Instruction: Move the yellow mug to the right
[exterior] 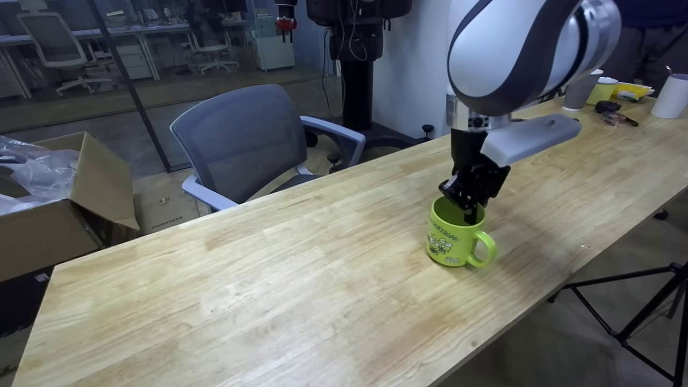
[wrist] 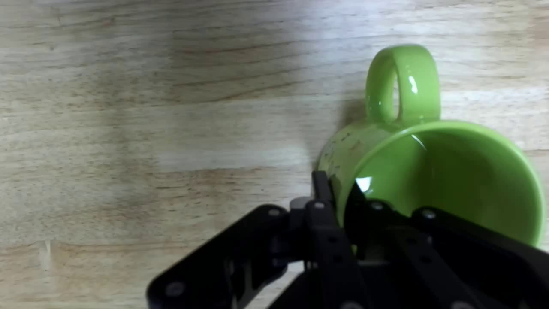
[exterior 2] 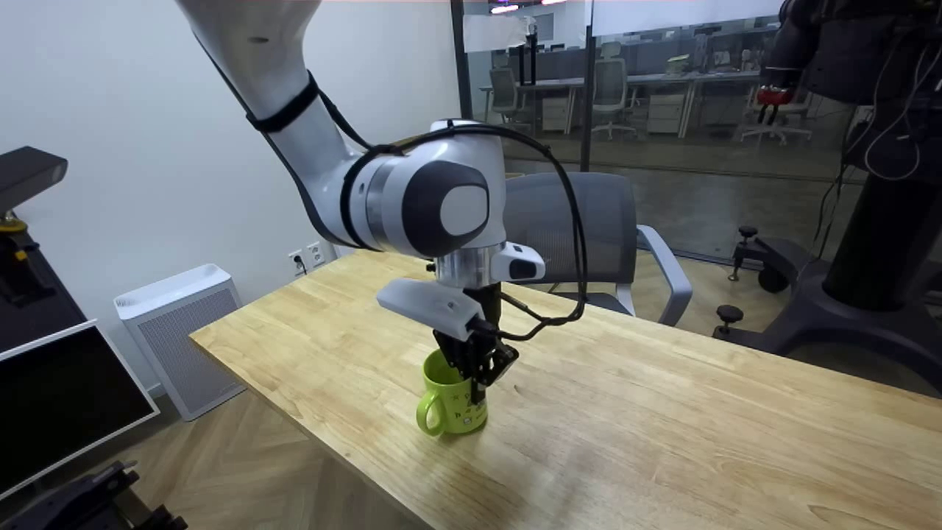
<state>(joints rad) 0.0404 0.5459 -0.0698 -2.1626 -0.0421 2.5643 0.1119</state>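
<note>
Glass partitioning [exterior 2: 647, 162] is forming the backdrop in both exterior views. In front of it, a long light-wood table [exterior: 258, 290] is serving as the work surface. A Franka Panda arm [exterior 2: 313, 151] is hanging over it, and a grey mesh office chair [exterior: 242, 140] is standing along one side. At the arm's end, the Robotiq gripper [wrist: 338, 189] is pinching the side wall of the lime-green cartoon-print mug [exterior: 450, 247], one finger [wrist: 321, 189] outside, one inside. The mug is sitting at table level, upright or nearly so, its handle [wrist: 418, 81] pointing to the edge away from the chair; whether the base is touching cannot be confirmed. Work is judged to be standing at the grasp, apparently sound, rightward transfer pending. Next move is calling, on assessment, for a firm pinch, slight lift and level carry rightward.
</note>
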